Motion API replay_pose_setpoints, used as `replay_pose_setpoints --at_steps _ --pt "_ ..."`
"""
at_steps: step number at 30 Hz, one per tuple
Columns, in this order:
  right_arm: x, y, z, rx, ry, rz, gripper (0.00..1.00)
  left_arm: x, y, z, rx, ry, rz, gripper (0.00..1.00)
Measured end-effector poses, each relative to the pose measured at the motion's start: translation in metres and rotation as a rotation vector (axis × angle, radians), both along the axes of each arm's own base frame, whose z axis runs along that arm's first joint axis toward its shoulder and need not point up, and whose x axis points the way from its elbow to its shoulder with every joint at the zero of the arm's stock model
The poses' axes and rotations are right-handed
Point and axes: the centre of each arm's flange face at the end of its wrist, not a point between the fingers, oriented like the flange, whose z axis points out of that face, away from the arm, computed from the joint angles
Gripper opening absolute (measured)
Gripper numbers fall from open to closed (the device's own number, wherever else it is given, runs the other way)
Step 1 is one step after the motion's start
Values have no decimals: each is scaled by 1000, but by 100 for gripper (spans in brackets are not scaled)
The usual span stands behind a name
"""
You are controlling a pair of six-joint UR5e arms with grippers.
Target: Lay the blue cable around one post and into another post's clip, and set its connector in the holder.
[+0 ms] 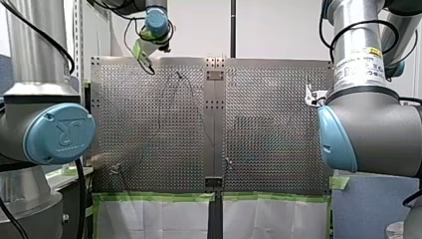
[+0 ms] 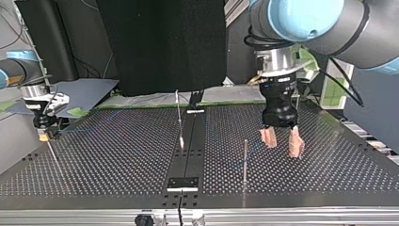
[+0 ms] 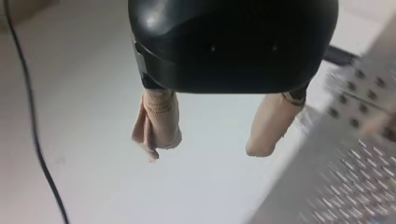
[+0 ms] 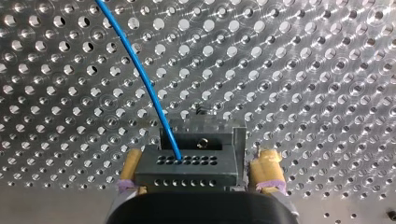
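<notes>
- The connector (image 4: 187, 173) is a grey metal block with two rows of small round holes. My right tool (image 4: 197, 168) is clamped on it, with yellowish pads (image 4: 264, 165) on either flank. It sits against a bracket-like metal holder (image 4: 201, 135).
- The blue cable (image 4: 140, 79) is thin and glossy. It leaves the block's upper row and arcs ahead toward the tool's 11 o'clock, over the perforated metal worktop (image 4: 303, 70).
- My left tool (image 2: 281, 141) hangs wide open and empty, its beige wrapped pads (image 2: 268, 137) above the worktop at 3 o'clock of a thin upright post (image 2: 245, 160).
- A second slim post (image 2: 179, 115) stands at the first one's 10 o'clock.
- Only the right wrist view shows the connector; from the top view the cable is barely traceable.
</notes>
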Motion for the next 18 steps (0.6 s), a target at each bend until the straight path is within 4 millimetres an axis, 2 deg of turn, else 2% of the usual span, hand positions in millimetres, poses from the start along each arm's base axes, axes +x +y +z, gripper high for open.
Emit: replay_pose_setpoints --at_steps 3,7,14,18 --pt "0 0 0 0 0 0 100 -4 2 18 25 -15 -11 100" --pt "0 0 0 0 0 0 100 -4 3 27 62 -4 -8 100" --pt "0 0 0 0 0 0 100 13 0 24 147 64 22 100" --pt "0 0 0 0 0 0 100 24 -1 12 209 127 39 100"
